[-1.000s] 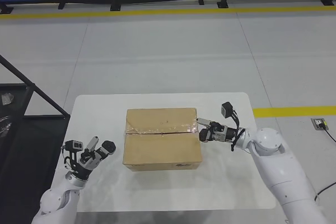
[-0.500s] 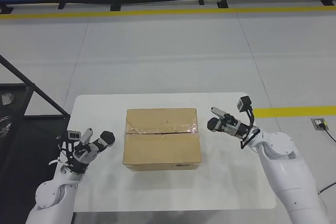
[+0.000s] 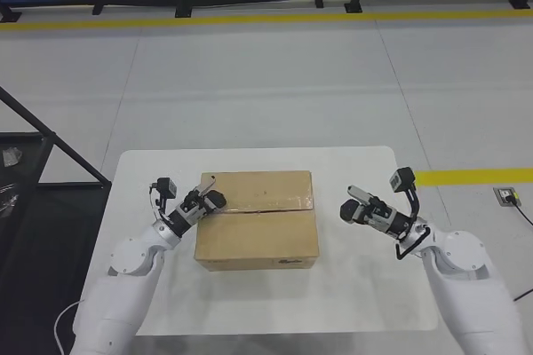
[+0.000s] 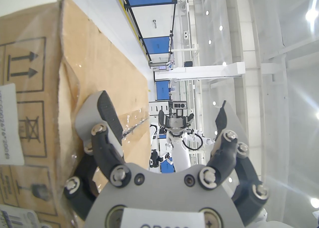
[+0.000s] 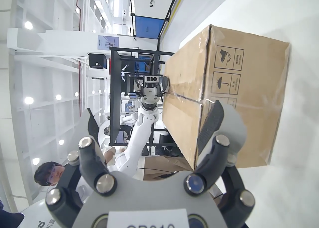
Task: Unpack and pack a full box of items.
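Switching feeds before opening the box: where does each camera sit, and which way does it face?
Top view: above the arms, looking down on the white table and closed brown cardboard box; both arms show.
Left wrist view: behind the left tool, open at the box's taped top, facing across it toward the right tool.
Right wrist view: behind the right tool, open, off the box's end, facing the left tool.
Shared: both wrist views show the box and the opposite tool.
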You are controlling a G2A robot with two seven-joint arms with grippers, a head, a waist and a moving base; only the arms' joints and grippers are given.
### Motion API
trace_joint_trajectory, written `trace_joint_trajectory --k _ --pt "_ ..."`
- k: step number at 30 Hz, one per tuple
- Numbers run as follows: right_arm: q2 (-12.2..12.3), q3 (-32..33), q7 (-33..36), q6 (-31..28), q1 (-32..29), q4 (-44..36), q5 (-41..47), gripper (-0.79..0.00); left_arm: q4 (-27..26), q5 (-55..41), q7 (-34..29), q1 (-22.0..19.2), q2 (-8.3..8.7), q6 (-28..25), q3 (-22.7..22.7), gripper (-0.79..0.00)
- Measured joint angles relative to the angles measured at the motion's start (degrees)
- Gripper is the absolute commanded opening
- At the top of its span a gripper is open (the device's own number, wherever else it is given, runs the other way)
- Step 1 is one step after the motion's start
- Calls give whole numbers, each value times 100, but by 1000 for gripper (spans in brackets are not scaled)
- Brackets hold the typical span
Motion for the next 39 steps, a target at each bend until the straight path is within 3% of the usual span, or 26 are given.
trace_joint_trajectory --k 6,19,22,39 --pt "22 -14 -17 76 80 -83 31 0 -86 -315 -224 122 37 -258 -185 0" --pt "0 -237 164 69 1211 942 254 0 -2356 -1325 -813 1403 257 -454 -1251 0" --pt "1 -242 173 84 1230 964 245 -1 -2745 -1402 -843 1673 291 -448 -1445 -1" --pt "1 -241 170 81 1225 958 246 0 -2784 -1401 -829 1708 293 -455 -1460 0"
